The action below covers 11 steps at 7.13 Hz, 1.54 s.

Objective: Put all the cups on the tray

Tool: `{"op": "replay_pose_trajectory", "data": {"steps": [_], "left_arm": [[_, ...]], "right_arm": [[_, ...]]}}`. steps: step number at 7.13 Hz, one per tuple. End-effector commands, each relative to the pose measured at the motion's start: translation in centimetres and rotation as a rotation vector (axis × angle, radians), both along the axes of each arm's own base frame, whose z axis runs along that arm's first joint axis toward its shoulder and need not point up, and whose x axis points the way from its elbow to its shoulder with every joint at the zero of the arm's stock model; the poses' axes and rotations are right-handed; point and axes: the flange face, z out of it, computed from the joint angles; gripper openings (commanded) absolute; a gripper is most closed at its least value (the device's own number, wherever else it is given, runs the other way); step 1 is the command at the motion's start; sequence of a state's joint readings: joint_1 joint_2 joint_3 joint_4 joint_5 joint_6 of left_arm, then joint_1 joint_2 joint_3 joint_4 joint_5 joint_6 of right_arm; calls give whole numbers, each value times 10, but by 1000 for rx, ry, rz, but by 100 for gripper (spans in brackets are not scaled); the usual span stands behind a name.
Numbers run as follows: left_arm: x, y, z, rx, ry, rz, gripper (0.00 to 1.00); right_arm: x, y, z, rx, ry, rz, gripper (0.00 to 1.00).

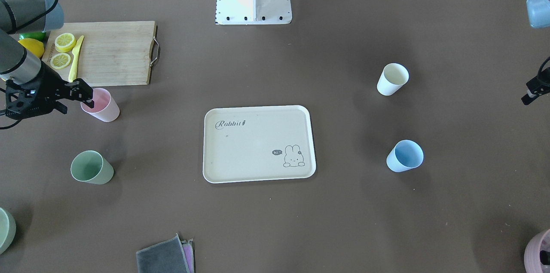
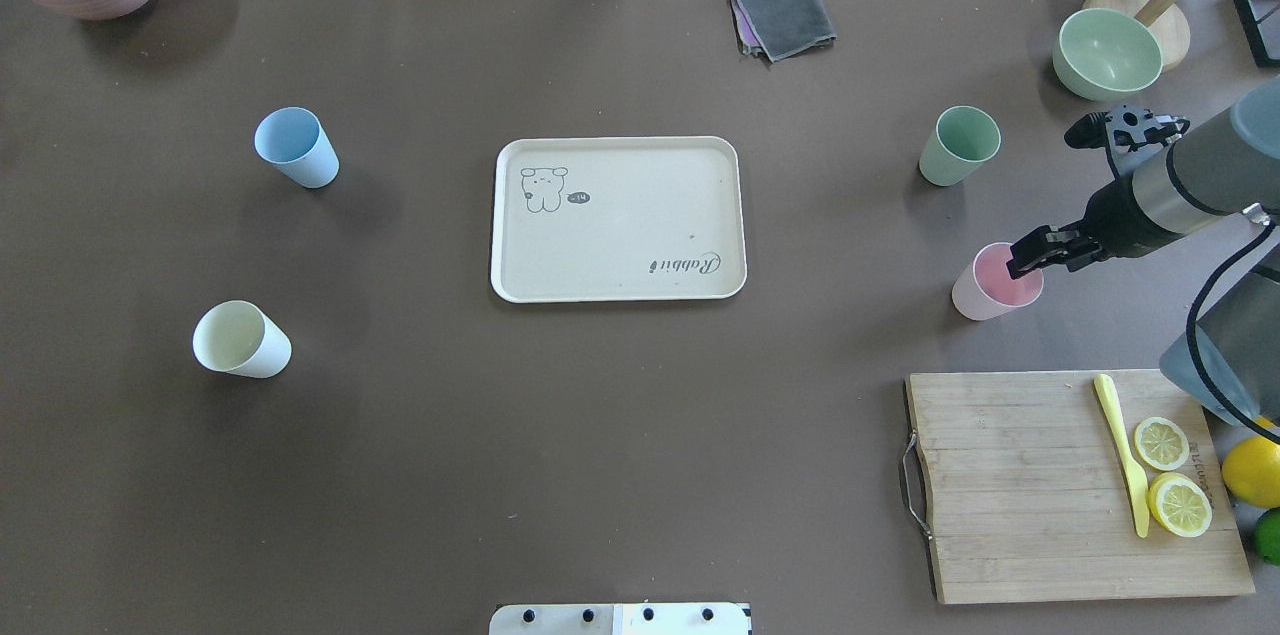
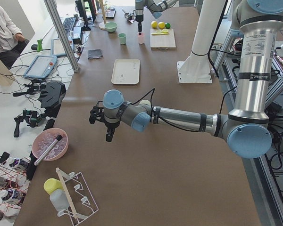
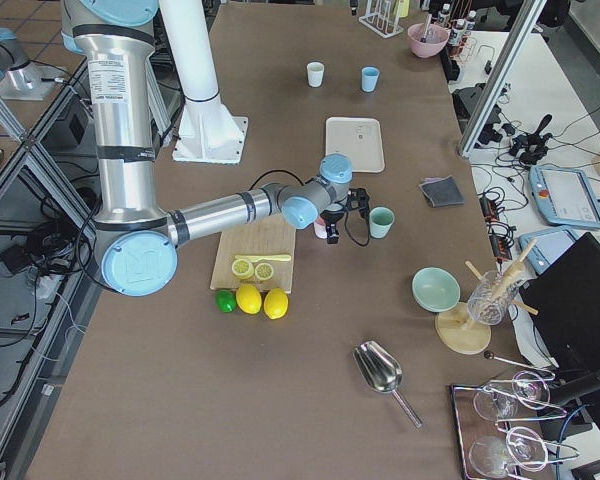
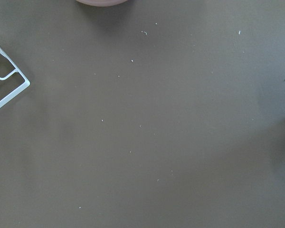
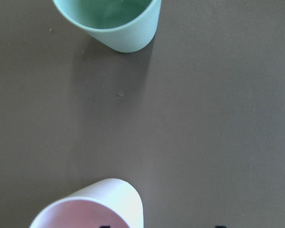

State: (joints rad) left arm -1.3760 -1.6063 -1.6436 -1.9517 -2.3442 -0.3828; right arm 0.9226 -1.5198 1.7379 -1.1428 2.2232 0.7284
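1. Right pincer [image 2: 1022,258] is released. Its jaws straddle the wall of the pink cup [image 2: 975,300], one finger inside and one outside by the wrist view. No clamp yet, as far as I can judge.
2. Risk: a one-wall pinch on a tapered matte wall. If the jaws close too near the lip, the cup may pivot or slip out on the lift.
3. Risk: if the jaws close off-square, they shove the cup sideways first. It is upright on the bench and could tip.
4. The pink cup sits right of the tray [image 2: 620,245], well apart from it and near a corner of the cutting board [image 2: 1020,485]. A dragged or dropped cup could roll against the board.
5. The green cup [image 2: 958,147] stands near, on the side away from the robot. A wide swing of the wrist or its cable could clip it.
6. The tray has a raised rim and looks loose on the bench. A low carry catches the cup base on the rim and skids the tray.
7. The tray is empty and four cups must fit. A careless centre drop crowds the later ones.
8. The cream cup [image 2: 240,340] and blue cup [image 2: 296,147] are left of the tray. Left pincer [image 3: 107,133] hovers over bare bench, and I cannot tell its jaw state. If both arms go over the tray at once, they could collide.
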Motion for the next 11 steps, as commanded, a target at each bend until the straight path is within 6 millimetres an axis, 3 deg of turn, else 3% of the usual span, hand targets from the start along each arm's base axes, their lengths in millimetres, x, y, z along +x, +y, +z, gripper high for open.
{"op": "replay_pose_trajectory", "data": {"steps": [1,3,5,6,7,8,9,10,11], "left_arm": [[2,0,-2,-6,5,-3,98],[37,-6,-31,-63,47,-30,98],[125,20,-99,-166,120,-39,97],[162,43,-120,-152,108,-24,97],[190,75,-125,-166,86,-14,96],[207,94,-115,-169,59,21,95],[230,113,-105,-162,23,58,95],[243,128,-95,-144,13,86,94],[248,130,-88,-142,8,94,93]], "right_arm": [[-2,1,-2,1,-5,-6,0],[-8,0,-17,-9,-51,-36,0],[-26,-19,-60,-5,-101,-24,0],[-42,-35,-102,-37,-146,28,0],[-70,-44,-141,-89,-183,69,0],[-93,-49,-162,-83,-192,81,0],[-114,-55,-177,-76,-189,102,0],[-127,-57,-189,-62,-194,97,0],[-142,-57,-197,-51,-190,100,0]]}}
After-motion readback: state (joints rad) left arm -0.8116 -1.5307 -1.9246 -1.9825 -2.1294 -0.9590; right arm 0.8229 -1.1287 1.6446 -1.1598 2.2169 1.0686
